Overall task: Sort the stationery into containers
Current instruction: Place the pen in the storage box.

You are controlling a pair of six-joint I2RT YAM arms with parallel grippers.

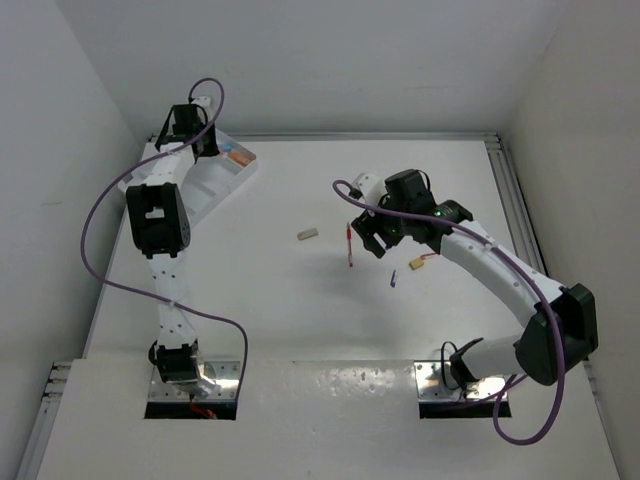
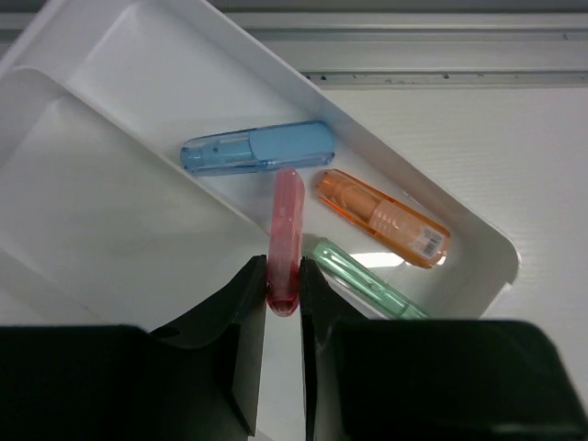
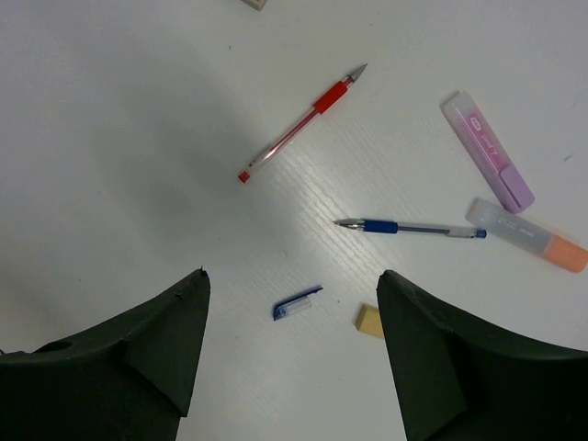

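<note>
Okay, the left end effector [image 2: 283,296] is clamped on one end of a pink marker [image 2: 287,220], holding it over the white tray [image 2: 110,184] at the far-left corner of the counter [image 1: 280,310]. The marker points into the outer compartment, where a blue marker [image 2: 257,149], an orange marker [image 2: 381,218] and a green marker [image 2: 367,280] lie. Its free end sits between the blue one and the orange one.

Over on the other side, the right end effector [image 3: 289,354] hangs wide open above mid-counter, gripping nothing. Loose on the counter beneath it are a red pen [image 3: 301,124], a blue pen [image 3: 409,227], a lilac marker [image 3: 487,152], an orange-tipped marker [image 3: 524,237], a small blue piece [image 3: 296,303] and a beige eraser [image 3: 369,320]. A second eraser [image 1: 308,235] lies apart, off to the left.
</note>
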